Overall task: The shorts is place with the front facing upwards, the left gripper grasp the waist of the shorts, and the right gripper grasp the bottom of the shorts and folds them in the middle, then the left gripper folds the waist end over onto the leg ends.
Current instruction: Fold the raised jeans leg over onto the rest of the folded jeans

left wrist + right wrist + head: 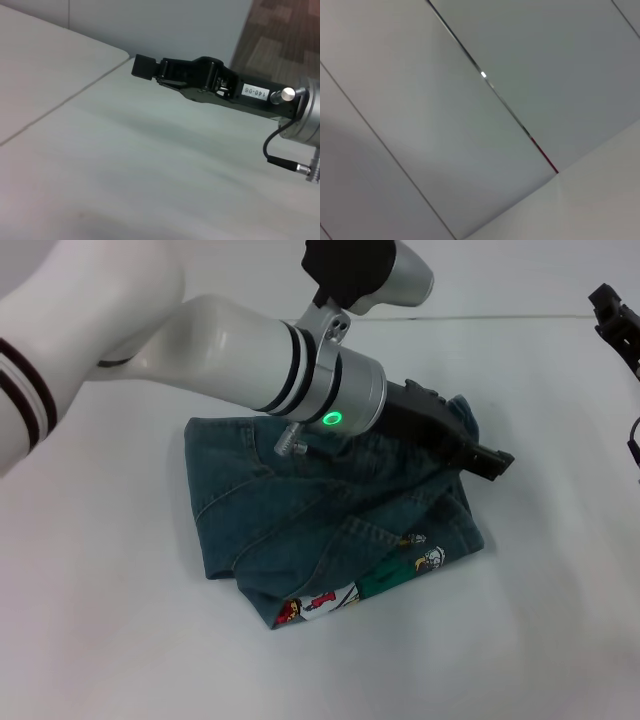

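Covering shorts (330, 530): left gripper (490, 462), grip unclear | right gripper (612, 315) closed, table (120, 640) edge

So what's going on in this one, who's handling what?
The faded blue-green denim shorts lie folded into a compact bundle on the white table, cartoon patch showing at the near edge. The left gripper, a black claw on the white arm, sits low over the bundle's far right side. The right gripper, black with a "140-06" sticker, is off to the right, clear of the cloth.

Head view high over table (90, 640), left wrist low across it, right wrist toward wall panels (470, 125).
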You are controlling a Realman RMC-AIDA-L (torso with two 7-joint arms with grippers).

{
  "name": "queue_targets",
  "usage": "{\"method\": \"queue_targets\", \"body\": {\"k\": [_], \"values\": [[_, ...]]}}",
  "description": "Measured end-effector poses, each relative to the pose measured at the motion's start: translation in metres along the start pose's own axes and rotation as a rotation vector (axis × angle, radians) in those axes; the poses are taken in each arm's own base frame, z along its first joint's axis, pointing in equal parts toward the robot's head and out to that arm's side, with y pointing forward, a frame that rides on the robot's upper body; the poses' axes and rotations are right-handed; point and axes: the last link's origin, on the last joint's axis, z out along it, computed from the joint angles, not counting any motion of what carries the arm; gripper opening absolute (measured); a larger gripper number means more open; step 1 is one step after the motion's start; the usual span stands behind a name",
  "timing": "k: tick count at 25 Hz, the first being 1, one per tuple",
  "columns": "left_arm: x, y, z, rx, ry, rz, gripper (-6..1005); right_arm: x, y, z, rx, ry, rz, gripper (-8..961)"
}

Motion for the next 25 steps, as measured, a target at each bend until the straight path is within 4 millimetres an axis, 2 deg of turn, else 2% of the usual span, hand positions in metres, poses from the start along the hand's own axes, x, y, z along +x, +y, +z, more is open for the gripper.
{"method": "queue_targets", "body": {"k": [8,19,25], "values": [[-0.012,0.031,0.012,-0.119,-0.21,0.187,889,0.0,-0.004,-0.001,0.024,0.006,-0.016,14],[-0.018,0.04,0.017,-0.136,-0.251,0.252,887,0.002,-0.005,0.001,0.037,0.017,-0.024,13],[-0.008,0.051,0.017,-0.149,-0.223,0.302,887,0.002,-0.005,0.002,0.04,0.022,-0.034,13]]}}
